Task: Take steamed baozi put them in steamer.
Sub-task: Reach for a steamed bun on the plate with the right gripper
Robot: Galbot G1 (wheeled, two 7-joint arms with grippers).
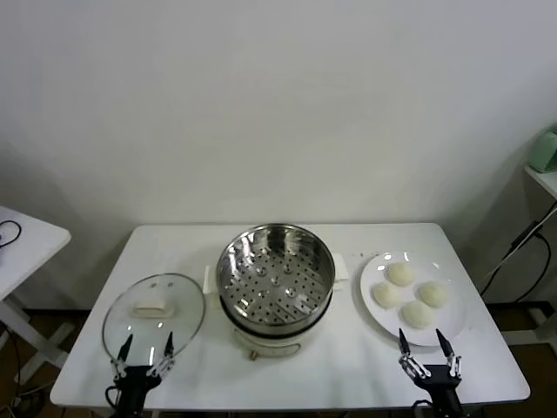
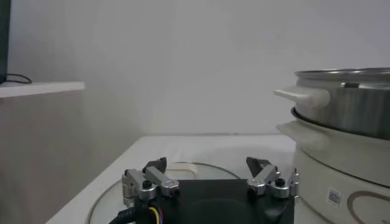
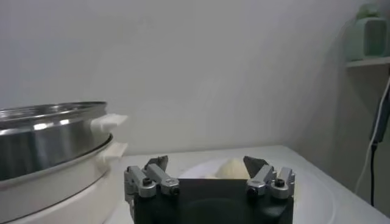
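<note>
White wall and a white table are filling the head view; the steamer is sitting at the centre of the frame, its perforated tray bare, and a glass lid is lying flat in the lower left. Four steamed baozi are resting dome-up on a white plate at centre right, clustered close together — being round, they are showing no long axis and pointing no particular way.

The right gripper is hovering at the lower right, fingers spread wide and holding nothing, just below the plate's near rim; the buns are lying straight above it in the frame, so this arm is sitting far nearer to them. The left gripper is waiting over the lid's near edge at lower left, fingers likewise spread and empty — well apart from the buns, with the steamer between.
</note>
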